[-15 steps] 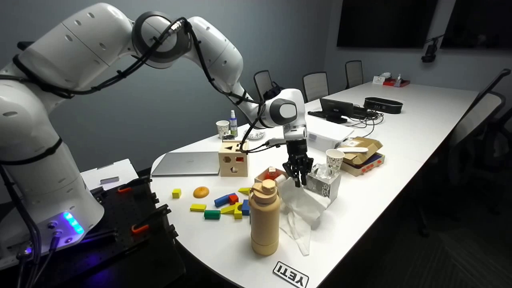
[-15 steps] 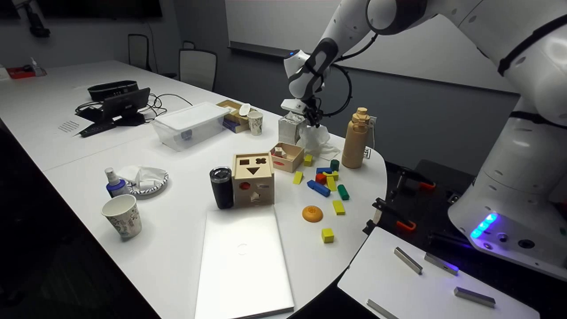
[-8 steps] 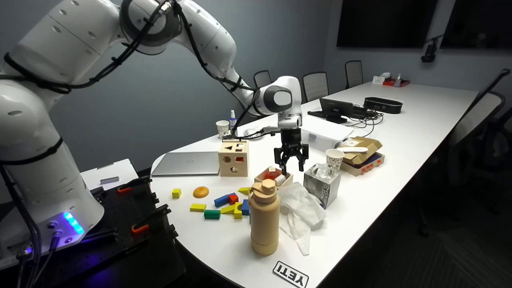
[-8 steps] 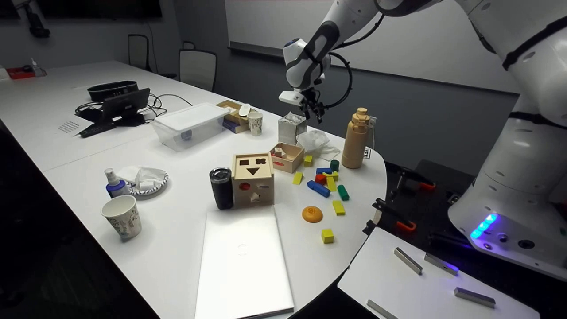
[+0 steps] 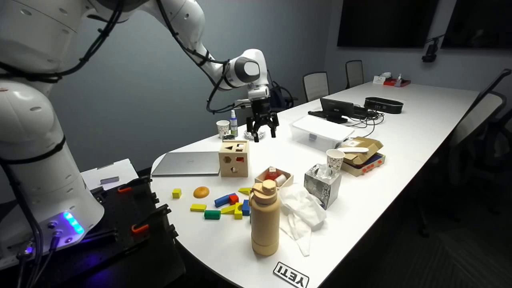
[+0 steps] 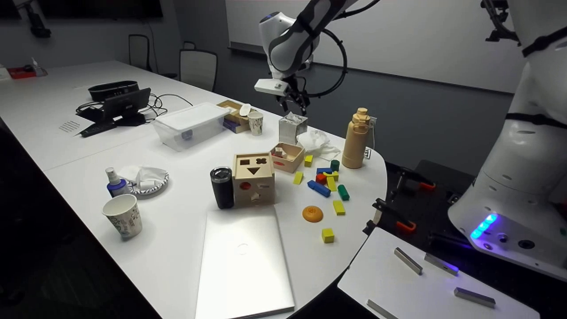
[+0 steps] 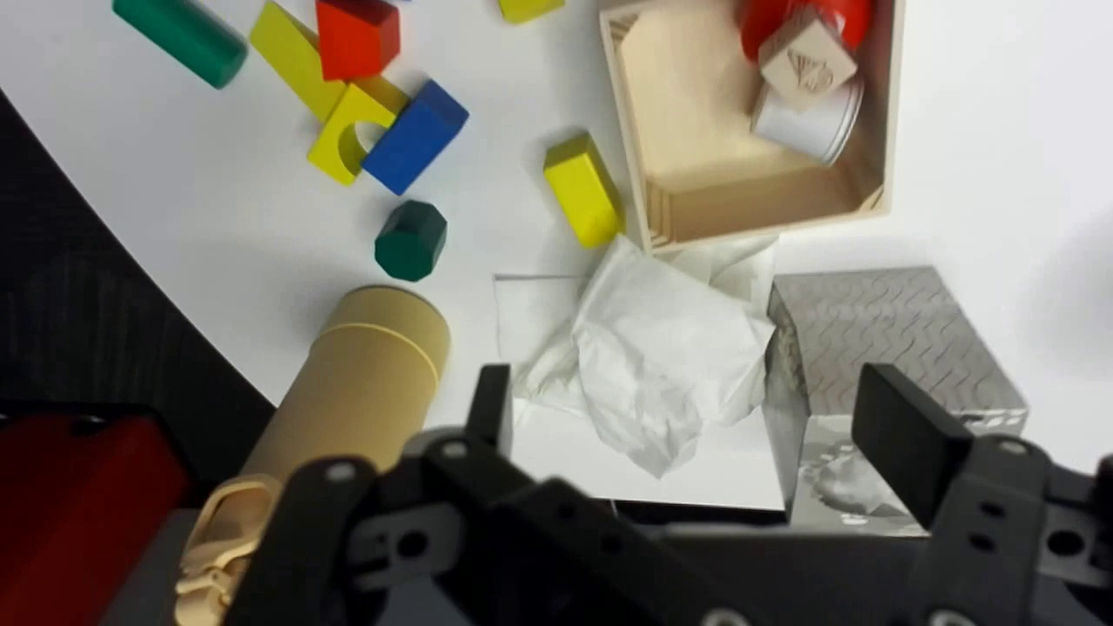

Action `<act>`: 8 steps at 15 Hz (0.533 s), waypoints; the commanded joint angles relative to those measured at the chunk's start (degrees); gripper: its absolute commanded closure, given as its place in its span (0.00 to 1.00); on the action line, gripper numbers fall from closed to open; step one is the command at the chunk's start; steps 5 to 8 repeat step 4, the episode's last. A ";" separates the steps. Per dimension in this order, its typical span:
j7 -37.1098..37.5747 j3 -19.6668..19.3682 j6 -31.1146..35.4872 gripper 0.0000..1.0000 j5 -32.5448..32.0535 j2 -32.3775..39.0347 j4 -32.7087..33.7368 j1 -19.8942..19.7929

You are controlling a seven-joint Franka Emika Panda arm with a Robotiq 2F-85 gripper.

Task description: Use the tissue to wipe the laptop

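The laptop [image 5: 187,165] lies shut and flat, its silver-grey lid up, and a wooden shape-sorter cube [image 5: 234,162] adjoins its end; the lid [image 6: 243,261] also shows in an exterior view. A crumpled white tissue [image 5: 303,206] rests on the table between the tan bottle and the patterned tissue box; the wrist view shows this tissue [image 7: 661,348] too. My gripper [image 5: 265,136] hangs in the air above the table, jaws wide apart and nothing between them. Seen from the wrist, the gripper [image 7: 687,396] is well above the tissue, with a finger pad [image 7: 909,439] in front of the tissue box.
The tissue box [image 5: 322,188], tan bottle [image 5: 265,220] and open wooden box [image 6: 288,159] surround the tissue. Several coloured blocks lie scattered between there and the laptop. A black tumbler [image 6: 222,188] stands beside the cube. A plate [image 6: 155,190] holds more white tissue. A clear bin [image 5: 320,136] stands farther off.
One second ago the gripper was down at the tissue beside the tissue box. It has opened, risen and moved away, leaving the tissue lying on the table.
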 commanded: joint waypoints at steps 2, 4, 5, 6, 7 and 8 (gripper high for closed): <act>1.86 3.39 1.01 0.00 -5.34 -7.42 -7.70 3.56; 2.45 4.79 1.02 0.00 -6.97 -8.76 -9.38 4.32; 2.45 4.79 1.02 0.00 -6.97 -8.76 -9.38 4.32; 2.45 4.79 1.02 0.00 -6.97 -8.76 -9.38 4.32; 2.45 4.79 1.02 0.00 -6.97 -8.76 -9.38 4.32; 2.45 4.79 1.02 0.00 -6.97 -8.76 -9.38 4.32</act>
